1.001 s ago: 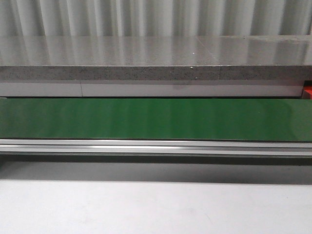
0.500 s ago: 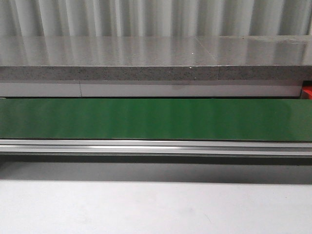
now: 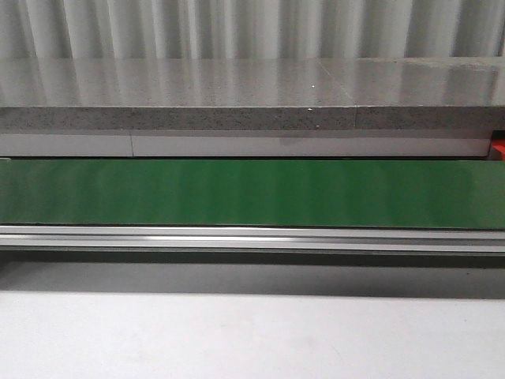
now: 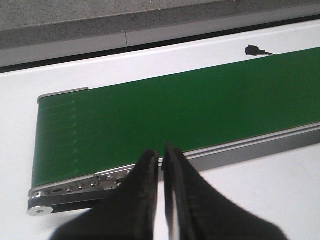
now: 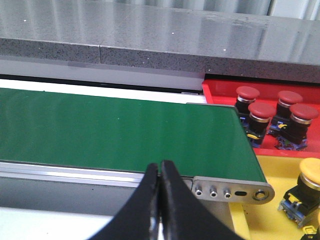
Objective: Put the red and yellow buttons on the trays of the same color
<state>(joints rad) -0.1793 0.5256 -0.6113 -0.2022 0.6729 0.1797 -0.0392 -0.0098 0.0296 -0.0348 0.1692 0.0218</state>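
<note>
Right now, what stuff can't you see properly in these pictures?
- Yellow tray: right wrist view, cut off by the picture's edge, so its button count is unknown.
- Yellow button: same view, partly cropped.
- Red tray: front view shows only a sliver at the edge.
- Small black part beside the green belt: left wrist view, too small to identify.
</note>
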